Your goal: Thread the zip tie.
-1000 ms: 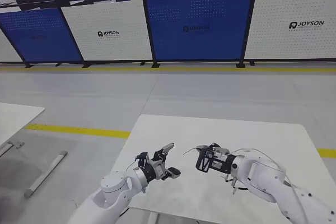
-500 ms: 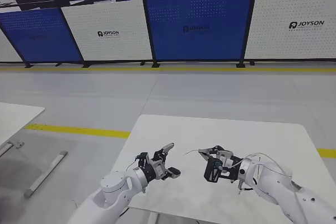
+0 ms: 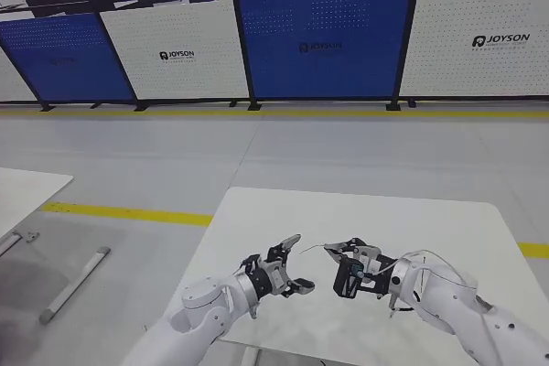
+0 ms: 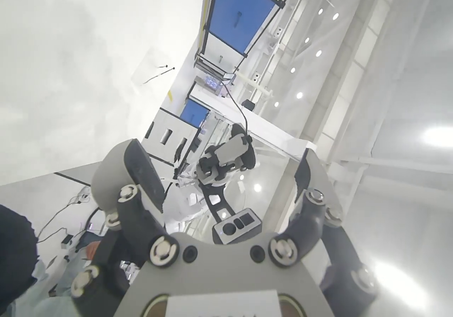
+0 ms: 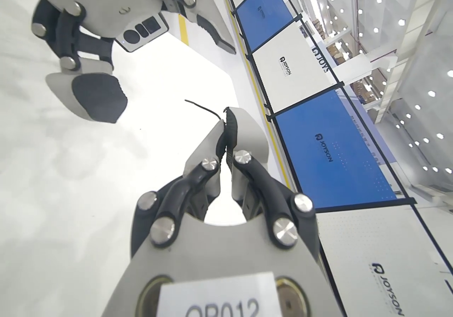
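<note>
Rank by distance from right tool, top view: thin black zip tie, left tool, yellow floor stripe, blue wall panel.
1. Thin black zip tie: gripped by right tool.
2. Left tool: open, alongside.
3. Yellow floor stripe: farther out.
4. Blue wall panel: far back.

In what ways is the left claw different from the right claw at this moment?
The left claw stands wide open, while the right claw is shut. The left claw is empty; the right claw pinches a thin black zip tie, whose free end sticks out past its tips toward the left claw. Both hang above the white table, pointed at each other.
</note>
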Tool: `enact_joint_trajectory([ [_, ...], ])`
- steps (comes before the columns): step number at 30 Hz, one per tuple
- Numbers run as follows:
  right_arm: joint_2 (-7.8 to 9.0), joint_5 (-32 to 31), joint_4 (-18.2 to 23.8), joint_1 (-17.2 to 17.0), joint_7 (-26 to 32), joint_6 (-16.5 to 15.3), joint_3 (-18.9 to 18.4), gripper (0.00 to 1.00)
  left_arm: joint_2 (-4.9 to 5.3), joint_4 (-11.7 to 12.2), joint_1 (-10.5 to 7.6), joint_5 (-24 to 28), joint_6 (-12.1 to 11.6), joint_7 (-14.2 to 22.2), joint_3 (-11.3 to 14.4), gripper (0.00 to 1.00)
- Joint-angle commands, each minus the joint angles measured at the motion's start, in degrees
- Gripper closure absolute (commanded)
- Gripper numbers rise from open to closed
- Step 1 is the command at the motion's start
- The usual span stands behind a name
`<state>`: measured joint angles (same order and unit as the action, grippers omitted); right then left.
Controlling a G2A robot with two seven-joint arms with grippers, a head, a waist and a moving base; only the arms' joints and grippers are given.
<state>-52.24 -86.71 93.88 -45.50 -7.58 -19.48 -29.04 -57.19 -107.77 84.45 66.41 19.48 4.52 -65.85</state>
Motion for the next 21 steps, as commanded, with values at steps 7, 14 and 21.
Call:
enact_joint_trajectory([
  [7,0.0,0.0,0.0,0.0,0.0,0.0,0.0,1.0,-0.06,0.5,-1.64,1.1,0.0,-2.1,0.7,0.0],
  [14,0.0,0.0,0.0,0.0,0.0,0.0,0.0,1.0,-0.38,-0.7,-2.31,-2.9,-0.8,-5.0,1.9,0.0],
  [21,0.0,0.0,0.0,0.0,0.0,0.0,0.0,1.0,-0.86,-1.3,-3.19,-4.5,-1.0,-8.1,3.4,0.0],
])
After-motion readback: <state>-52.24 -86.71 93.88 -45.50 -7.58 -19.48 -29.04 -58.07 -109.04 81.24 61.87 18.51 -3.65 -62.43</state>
